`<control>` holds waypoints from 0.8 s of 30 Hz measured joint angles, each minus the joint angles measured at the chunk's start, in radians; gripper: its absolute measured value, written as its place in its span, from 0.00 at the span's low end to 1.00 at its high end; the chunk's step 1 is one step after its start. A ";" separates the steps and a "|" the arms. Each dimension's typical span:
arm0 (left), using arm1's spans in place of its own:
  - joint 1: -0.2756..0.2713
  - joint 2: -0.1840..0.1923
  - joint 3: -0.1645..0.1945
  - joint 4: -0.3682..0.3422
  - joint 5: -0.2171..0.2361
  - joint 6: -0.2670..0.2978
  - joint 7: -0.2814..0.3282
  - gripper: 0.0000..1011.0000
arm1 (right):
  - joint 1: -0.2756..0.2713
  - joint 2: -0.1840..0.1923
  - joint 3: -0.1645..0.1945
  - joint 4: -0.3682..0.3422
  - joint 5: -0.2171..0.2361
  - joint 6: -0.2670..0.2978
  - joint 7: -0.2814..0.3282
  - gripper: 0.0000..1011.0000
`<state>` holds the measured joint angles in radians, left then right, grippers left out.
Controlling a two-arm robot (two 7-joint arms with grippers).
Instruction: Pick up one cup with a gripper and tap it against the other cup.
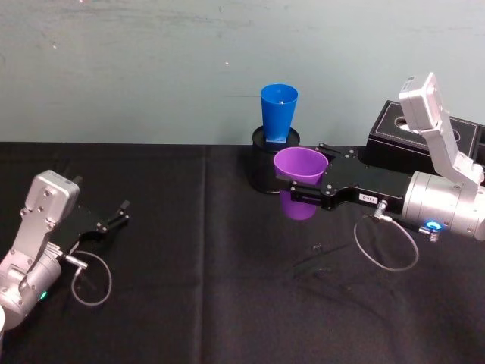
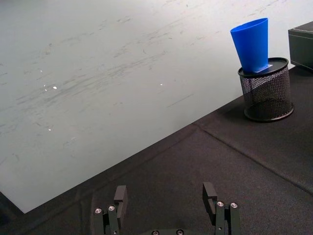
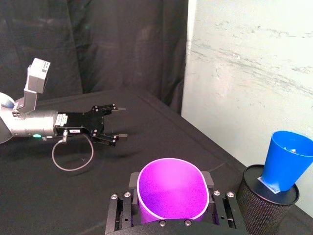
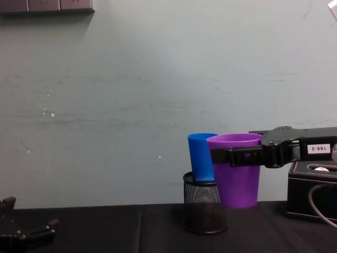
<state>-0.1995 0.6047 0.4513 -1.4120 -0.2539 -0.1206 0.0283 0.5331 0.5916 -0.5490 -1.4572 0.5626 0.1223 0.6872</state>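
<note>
Tabletop [image 1: 189, 303] — black cloth, below the right fingers.
Right gripper [image 1: 294, 188] — fingers clenched on the purple cup's upper wall, just under the rim.
Left gripper [image 1: 123, 211] — fingers spread, nothing between them, idle.
Pen holder [image 2: 266, 95] — black mesh, just beyond the right fingertips.
Purple cup [image 1: 301, 165] — held clear of the tabletop; likely light, thin, slick; the taper favours this under-rim hold and a gentle squeeze.
Blue cup [image 1: 279, 110] — standing upright on the upturned holder, close past the fingertips; probably tips easily.
</note>
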 joint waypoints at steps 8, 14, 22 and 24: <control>0.000 0.000 0.000 0.000 0.000 0.000 0.000 1.00 | 0.000 0.000 0.000 0.000 0.000 0.000 0.000 0.74; 0.000 0.000 0.000 0.000 0.000 0.000 0.000 1.00 | 0.000 0.000 0.000 0.000 0.000 0.000 0.000 0.74; 0.000 0.000 0.000 0.000 0.000 0.000 0.000 1.00 | 0.000 0.000 0.000 0.000 0.000 0.000 0.000 0.74; 0.000 0.000 0.000 0.000 0.000 0.000 0.000 1.00 | 0.000 0.000 0.000 0.000 0.000 0.000 0.000 0.74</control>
<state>-0.1995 0.6047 0.4514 -1.4120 -0.2539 -0.1206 0.0283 0.5330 0.5916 -0.5491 -1.4573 0.5625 0.1224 0.6872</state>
